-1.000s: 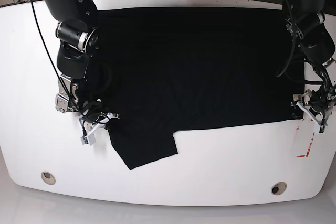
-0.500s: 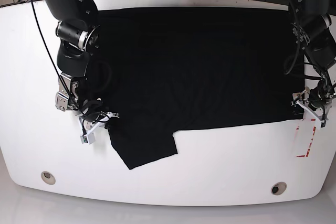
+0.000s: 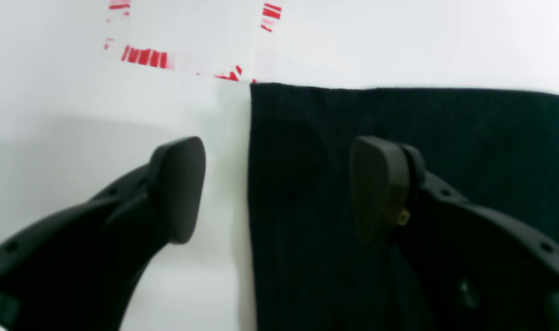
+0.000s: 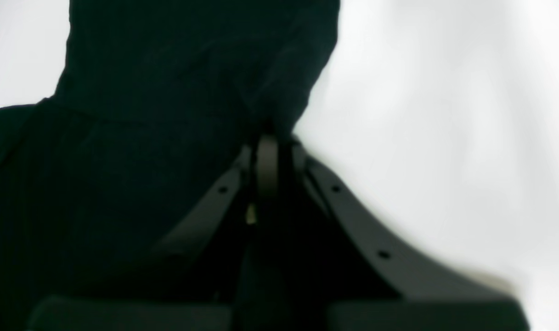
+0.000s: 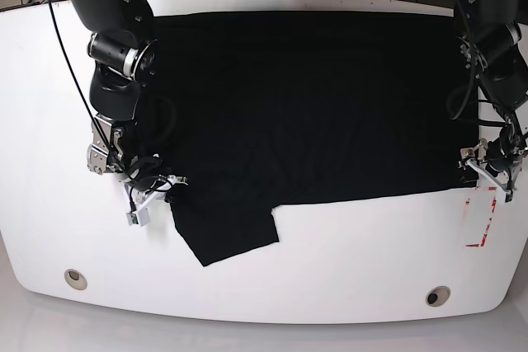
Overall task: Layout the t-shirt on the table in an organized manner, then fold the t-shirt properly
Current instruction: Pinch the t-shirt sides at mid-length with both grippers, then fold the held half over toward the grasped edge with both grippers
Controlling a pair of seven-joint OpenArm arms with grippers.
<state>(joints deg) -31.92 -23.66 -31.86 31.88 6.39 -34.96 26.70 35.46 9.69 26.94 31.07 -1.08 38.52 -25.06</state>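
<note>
The black t-shirt [image 5: 305, 105] lies spread flat over the white table [image 5: 346, 278], with one sleeve [image 5: 227, 232] sticking out toward the front edge. My right gripper [image 5: 167, 187] [image 4: 266, 151] is shut on a pinch of the t-shirt [image 4: 160, 92] where the sleeve meets the body. My left gripper [image 5: 488, 172] [image 3: 277, 184] is open and straddles the t-shirt's [image 3: 398, 119] front right corner. One of its fingers [image 3: 178, 188] hangs over bare table [image 3: 54, 115]; the other is over the cloth.
A red-and-white rectangle mark [image 5: 478, 222] [image 3: 146, 56] lies just in front of the left gripper. Two round metal grommets [image 5: 75, 279] [image 5: 437, 295] sit near the front edge. Cables run behind the table's far edge. Both arms rise from the back corners.
My left gripper has come down slightly over the shirt's front right corner, staying open. The right arm and the cloth have not moved.
</note>
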